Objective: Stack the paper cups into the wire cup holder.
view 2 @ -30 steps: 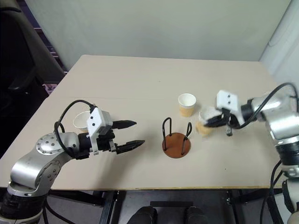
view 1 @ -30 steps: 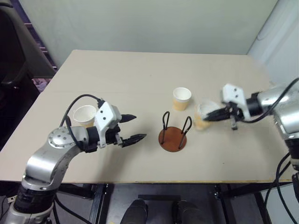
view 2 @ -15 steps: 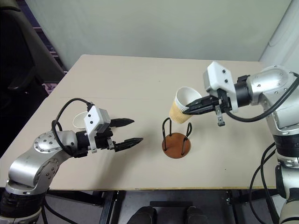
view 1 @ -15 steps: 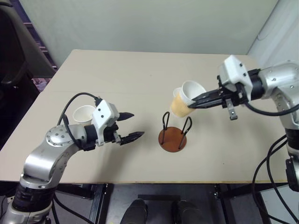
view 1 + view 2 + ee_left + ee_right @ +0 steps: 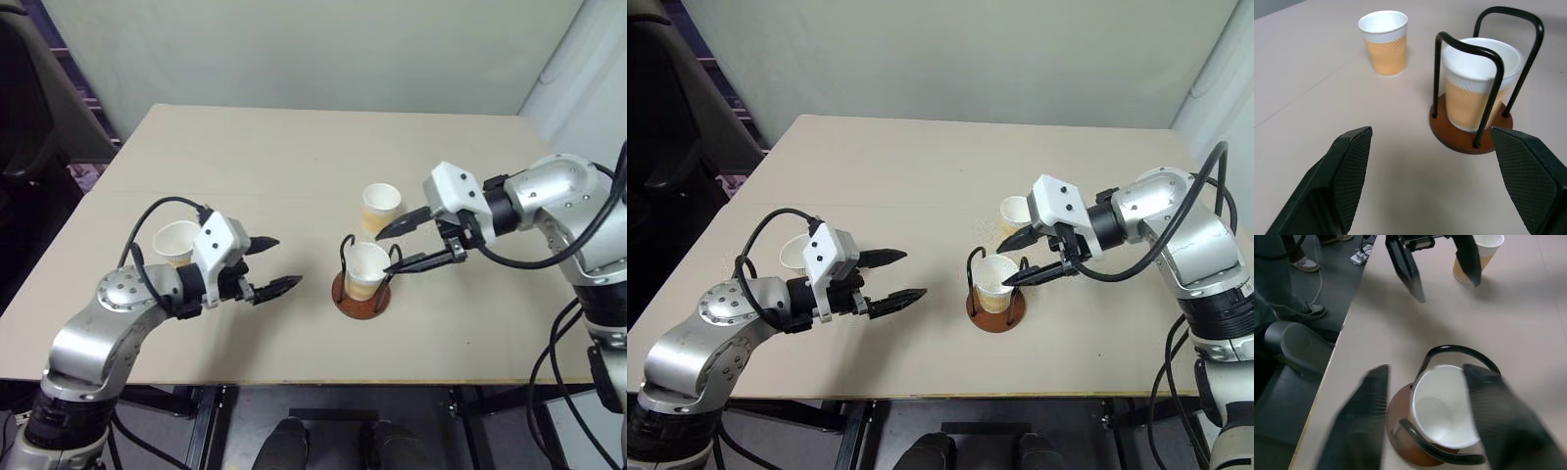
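Released since half a second ago, one paper cup (image 5: 366, 270) now stands upright, mouth up, between the loops of the wire cup holder (image 5: 361, 295). Just above it, the right gripper (image 5: 404, 242) points leftward and down, fingers spread and empty. Across the table, the left gripper (image 5: 271, 264) hovers open.

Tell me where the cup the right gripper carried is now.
In the left eye view, that paper cup stands upright inside the wire cup holder near the table's front centre, with the open right gripper beside it.
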Robot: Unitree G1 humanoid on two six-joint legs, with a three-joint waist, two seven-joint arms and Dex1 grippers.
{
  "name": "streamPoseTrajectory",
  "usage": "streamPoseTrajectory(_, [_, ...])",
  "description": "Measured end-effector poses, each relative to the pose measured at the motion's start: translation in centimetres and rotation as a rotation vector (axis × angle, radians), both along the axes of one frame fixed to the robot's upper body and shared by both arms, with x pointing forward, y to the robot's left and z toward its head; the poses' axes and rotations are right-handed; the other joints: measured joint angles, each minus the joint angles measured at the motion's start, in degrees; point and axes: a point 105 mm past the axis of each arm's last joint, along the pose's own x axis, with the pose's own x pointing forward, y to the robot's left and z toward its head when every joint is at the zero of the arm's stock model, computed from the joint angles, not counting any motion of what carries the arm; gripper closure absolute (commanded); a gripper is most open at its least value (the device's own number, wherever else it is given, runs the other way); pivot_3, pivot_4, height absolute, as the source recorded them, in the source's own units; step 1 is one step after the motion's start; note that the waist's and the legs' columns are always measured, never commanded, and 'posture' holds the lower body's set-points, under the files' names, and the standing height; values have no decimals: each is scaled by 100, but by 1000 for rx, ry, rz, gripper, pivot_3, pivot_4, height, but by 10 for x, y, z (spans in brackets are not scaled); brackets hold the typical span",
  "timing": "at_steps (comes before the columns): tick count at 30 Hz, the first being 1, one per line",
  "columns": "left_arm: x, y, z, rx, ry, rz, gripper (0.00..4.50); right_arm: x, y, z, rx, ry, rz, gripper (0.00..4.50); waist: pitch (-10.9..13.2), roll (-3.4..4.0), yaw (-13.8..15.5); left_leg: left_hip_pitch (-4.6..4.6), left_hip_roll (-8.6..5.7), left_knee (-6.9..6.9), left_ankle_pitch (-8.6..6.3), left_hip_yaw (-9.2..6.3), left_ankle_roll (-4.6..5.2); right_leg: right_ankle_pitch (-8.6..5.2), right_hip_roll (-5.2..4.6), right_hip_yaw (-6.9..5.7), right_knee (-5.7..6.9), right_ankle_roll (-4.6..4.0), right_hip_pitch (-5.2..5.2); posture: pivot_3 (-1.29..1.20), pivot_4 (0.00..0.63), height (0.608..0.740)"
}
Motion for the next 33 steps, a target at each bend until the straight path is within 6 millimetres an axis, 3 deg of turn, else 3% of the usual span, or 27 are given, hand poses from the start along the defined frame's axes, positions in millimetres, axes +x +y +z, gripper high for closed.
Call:
streamPoseTrajectory(2, [5,-1,7,-10,-34,23,346,6,-3,4,0,-23,-17,453,0,0,0,0,0,2,-1,1,2,1,-1,1,1,-1,0,0,150,740])
streamPoseTrajectory(7, [27,-10,22,-54,-123,92,346,62,-15,31,28,-167,-180,453,0,0,0,17,2,1,-1,-4,10,18,-4,5,19,-7,0,0,150,740])
streamPoseTrajectory(9, [33,-15,19,-51,-126,106,346,81,-16,30,9,-193,-219,453,0,0,0,20,5,-2,-1,-8,9,21,-4,2,28,-5,-3,0,150,740])
streamPoseTrajectory(12, [37,-20,13,-45,-119,112,346,105,-12,9,-44,-180,-252,453,0,0,-15,18,9,-10,-5,-5,3,21,-3,2,52,-4,-21,0,150,740])
streamPoseTrajectory(15, [38,-23,10,-39,-116,115,346,117,-6,-17,-101,-148,-252,453,1,1,-6,-6,12,-32,1,-1,-10,20,-2,-2,60,-4,-55,0,150,740])
streamPoseTrajectory(18, [38,-19,7,-25,-115,136,346,129,-7,-32,-156,-172,-288,453,1,1,5,-18,16,-54,6,3,-20,20,-2,-5,60,-4,-75,0,150,740])
streamPoseTrajectory(26, [29,-12,-2,-4,-99,171,346,136,-8,-58,-218,-168,-301,453,1,1,10,-32,20,-62,15,11,-52,20,-3,-7,59,-4,-77,0,150,740])
streamPoseTrajectory(29, [30,-11,-1,-2,-100,182,346,137,-5,-62,-226,-171,-301,995,1,2,10,-30,21,-61,13,10,-49,19,-3,-7,59,-5,-77,0,150,740])
streamPoseTrajectory(33, [29,-9,1,-1,-105,196,346,138,-2,-65,-215,-170,-305,2504,1,2,9,-20,21,-60,5,9,-36,17,-3,-7,57,-9,-78,0,150,740])
